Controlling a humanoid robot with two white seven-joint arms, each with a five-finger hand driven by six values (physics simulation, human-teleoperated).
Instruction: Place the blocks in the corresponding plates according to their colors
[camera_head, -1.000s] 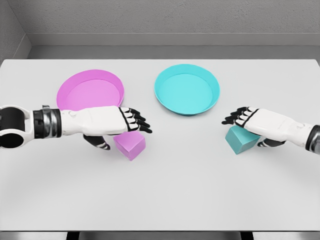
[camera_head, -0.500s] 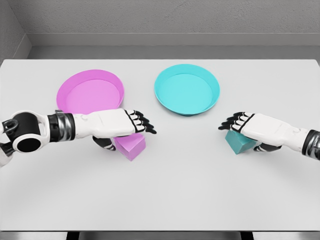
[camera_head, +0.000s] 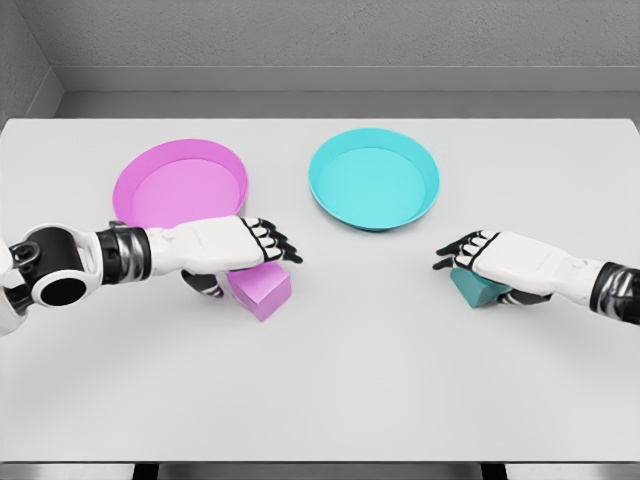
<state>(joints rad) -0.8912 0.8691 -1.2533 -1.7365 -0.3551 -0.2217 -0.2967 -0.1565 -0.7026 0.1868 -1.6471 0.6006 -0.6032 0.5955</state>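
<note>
The pink block (camera_head: 260, 290) lay under the left hand (camera_head: 225, 245), whose fingers stretched flat over it, holding nothing. The teal block (camera_head: 478, 287) sat beneath the right hand (camera_head: 500, 260), fingers likewise extended.

No legible text, labels, brands, numbers or signs on any surface in view.
</note>
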